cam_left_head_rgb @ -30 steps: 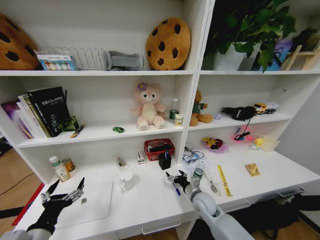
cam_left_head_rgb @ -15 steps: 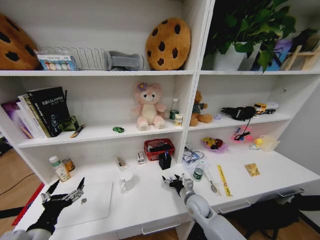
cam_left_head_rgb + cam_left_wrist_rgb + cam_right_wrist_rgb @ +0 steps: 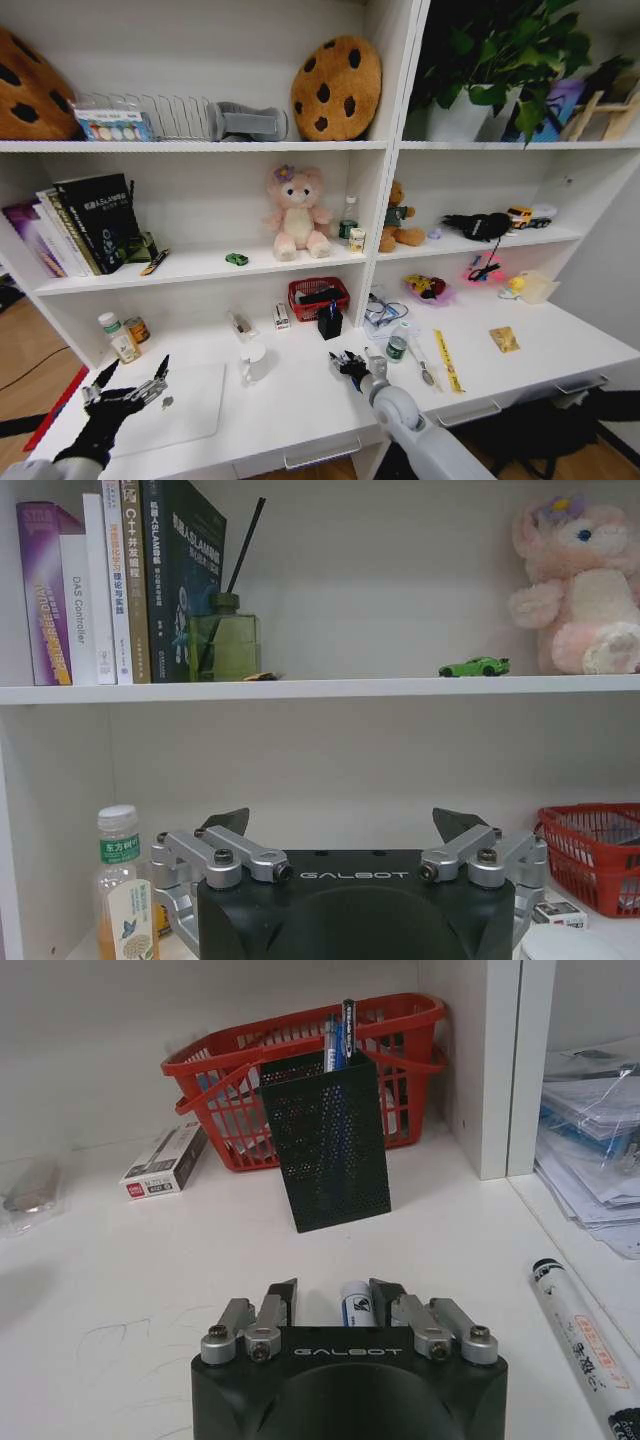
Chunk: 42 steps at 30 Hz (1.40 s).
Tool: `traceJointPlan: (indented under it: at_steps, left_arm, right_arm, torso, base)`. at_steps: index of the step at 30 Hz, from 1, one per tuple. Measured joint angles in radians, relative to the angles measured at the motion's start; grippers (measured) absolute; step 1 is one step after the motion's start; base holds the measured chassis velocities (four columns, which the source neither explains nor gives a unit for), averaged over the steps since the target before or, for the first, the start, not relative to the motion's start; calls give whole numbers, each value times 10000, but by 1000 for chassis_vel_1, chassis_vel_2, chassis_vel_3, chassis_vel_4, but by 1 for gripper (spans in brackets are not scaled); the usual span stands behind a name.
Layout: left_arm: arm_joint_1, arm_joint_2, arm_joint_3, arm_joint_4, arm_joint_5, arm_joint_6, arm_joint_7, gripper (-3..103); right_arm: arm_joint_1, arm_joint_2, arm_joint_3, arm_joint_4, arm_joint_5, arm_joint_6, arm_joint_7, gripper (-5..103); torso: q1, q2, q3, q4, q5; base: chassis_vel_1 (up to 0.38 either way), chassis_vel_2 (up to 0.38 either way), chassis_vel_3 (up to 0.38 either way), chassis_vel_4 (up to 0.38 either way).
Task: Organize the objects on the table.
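Fingers of my right gripper (image 3: pixel 335 1300) sat narrowed around a blue pen (image 3: pixel 355 1304) on the table (image 3: pixel 120 1280), near the black pen holder (image 3: pixel 330 1145); my left gripper (image 3: pixel 340 830) hovered spread wide over the laptop (image 3: pixel 185 405).

Stood against tall white shelving (image 3: pixel 385 150), split by upright panels into open bays. Carried on the top shelf a round cookie cushion (image 3: pixel 336 87) and a leafy potted plant (image 3: pixel 500 50). Lit evenly, with soft shadows at the back of each bay. Showed wooden floor (image 3: pixel 18 355) low on the left side, and a plain pale wall (image 3: pixel 615 270) on the right.
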State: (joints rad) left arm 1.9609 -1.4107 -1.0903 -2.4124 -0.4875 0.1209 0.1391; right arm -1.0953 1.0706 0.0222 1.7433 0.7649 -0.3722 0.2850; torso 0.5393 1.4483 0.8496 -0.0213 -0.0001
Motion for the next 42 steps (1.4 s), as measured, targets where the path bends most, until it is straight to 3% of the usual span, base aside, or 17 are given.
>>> traceJointPlan:
  at_steps: [3,6,8,15,22,29,36,42]
  left_arm:
    - [0,0,0,0,0,0,0,100]
    - [0,0,0,0,0,0,0,100]
    - [0,0,0,0,0,0,0,100]
    - [0,0,0,0,0,0,0,100]
    - [0,0,0,0,0,0,0,100]
    - [1,0,0,0,0,0,0,100]
    - [0,0,0,0,0,0,-1,100]
    - [0,0,0,0,0,0,0,100]
  right_arm:
    - [11,-84,-57,42,50,-90,13,41]
    - [34,-282,-114,81,18,-301,12,19]
    - [61,-309,-151,74,-8,-306,3,14]
    - [298,-280,-216,-63,-9,-143,-211,13]
    - [326,-534,394,552,-752,1270,-1511,13]
    - [998,-718,600,702,-756,1867,-1755,13]
    - [2158,-524,190,-530,-460,2146,-2091,13]
    - [3643,115,-540,-2064,-542,2561,-2374,13]
  torso:
    - [0,0,0,0,1]
    - [0,1,-1,0,0]
    - [0,1,0,0,0]
    - [1,-1,2,0,2]
    - [1,-1,2,-1,1]
    - [1,-1,1,1,1]
    - [1,-1,1,-1,0]
    - [2,-1,2,1,-1]
  base:
    - [0,0,0,0]
    - [0,0,0,0]
    - [0,0,0,0]
    - [0,0,0,0]
    - [0,0,0,0]
    - [0,0,0,0]
    - [0,0,0,0]
    - [0,0,0,0]
